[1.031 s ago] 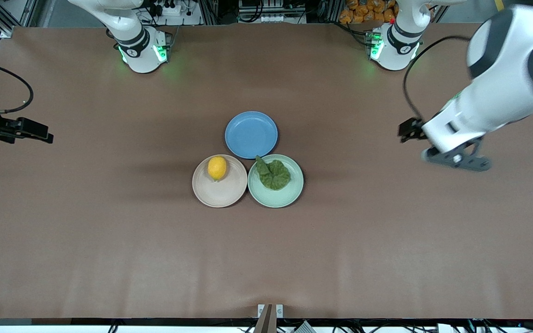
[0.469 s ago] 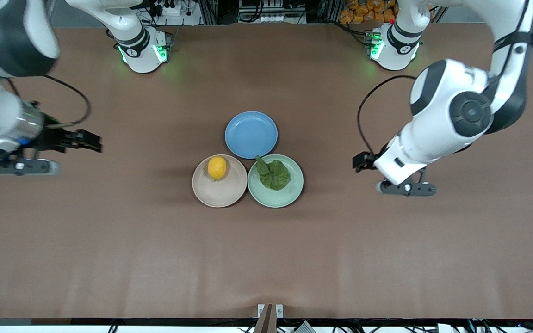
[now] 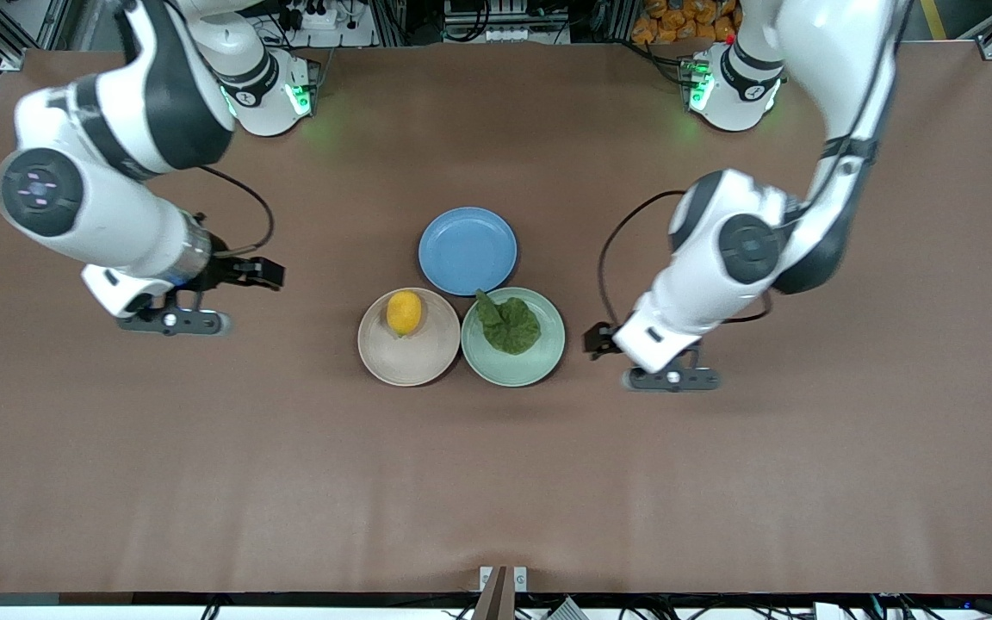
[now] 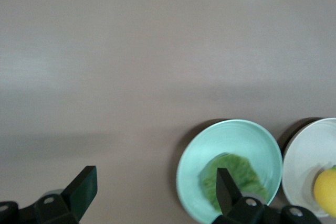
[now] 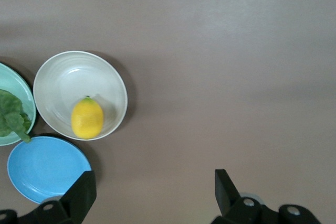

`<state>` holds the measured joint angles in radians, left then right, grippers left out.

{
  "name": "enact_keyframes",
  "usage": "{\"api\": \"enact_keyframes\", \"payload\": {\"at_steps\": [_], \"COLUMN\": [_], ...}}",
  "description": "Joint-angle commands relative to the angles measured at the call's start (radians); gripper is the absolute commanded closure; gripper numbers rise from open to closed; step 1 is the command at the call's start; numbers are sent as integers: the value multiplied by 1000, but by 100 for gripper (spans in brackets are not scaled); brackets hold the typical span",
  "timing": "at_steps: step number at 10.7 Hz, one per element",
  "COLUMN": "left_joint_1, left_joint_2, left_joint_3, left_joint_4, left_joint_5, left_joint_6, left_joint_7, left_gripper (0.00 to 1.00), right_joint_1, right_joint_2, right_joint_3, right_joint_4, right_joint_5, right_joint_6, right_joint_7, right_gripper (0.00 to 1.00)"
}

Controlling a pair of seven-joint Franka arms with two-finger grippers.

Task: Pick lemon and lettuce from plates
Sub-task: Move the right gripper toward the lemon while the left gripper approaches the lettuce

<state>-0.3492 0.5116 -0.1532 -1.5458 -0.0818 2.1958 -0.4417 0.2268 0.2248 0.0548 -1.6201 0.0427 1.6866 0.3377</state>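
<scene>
The yellow lemon (image 3: 404, 312) lies on the beige-pink plate (image 3: 410, 362). The dark green lettuce (image 3: 509, 325) lies on the mint green plate (image 3: 541, 362) beside it. My left gripper (image 3: 671, 377) is open and empty over bare table beside the mint plate, toward the left arm's end. My right gripper (image 3: 170, 321) is open and empty over bare table toward the right arm's end. The left wrist view shows its open gripper (image 4: 156, 190), the lettuce (image 4: 231, 174) and the lemon (image 4: 326, 191). The right wrist view shows its open gripper (image 5: 154, 190), the lemon (image 5: 87, 117) and the lettuce (image 5: 11, 116).
An empty blue plate (image 3: 468, 251) touches both plates, farther from the front camera. It also shows in the right wrist view (image 5: 44, 169). The brown table (image 3: 496, 482) spreads wide around the three plates.
Both arms have swung in from the table's ends toward the plates and come lower. The lemon, lettuce and plates have not moved.
</scene>
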Motion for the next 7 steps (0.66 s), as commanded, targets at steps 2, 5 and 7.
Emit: {"api": "enact_keyframes", "payload": {"at_steps": [2, 5, 7], "left_joint_1": [-123, -169, -197], "left_joint_2": [140, 215, 281], "left_joint_3": [17, 18, 18], "left_joint_4": [27, 27, 26], "left_joint_5": [-15, -18, -18], "left_joint_6": [236, 407, 481], "left_joint_7": [-148, -285, -330], "left_gripper": [0, 0, 0], "right_joint_1": [81, 129, 172], "right_joint_2": [2, 34, 67], "right_joint_3": [-6, -6, -7], "right_joint_4": [-131, -188, -190], "right_joint_5": [12, 11, 8], "right_joint_6": [204, 333, 370], "right_joint_7": [98, 153, 201], "right_gripper": [0, 0, 0]}}
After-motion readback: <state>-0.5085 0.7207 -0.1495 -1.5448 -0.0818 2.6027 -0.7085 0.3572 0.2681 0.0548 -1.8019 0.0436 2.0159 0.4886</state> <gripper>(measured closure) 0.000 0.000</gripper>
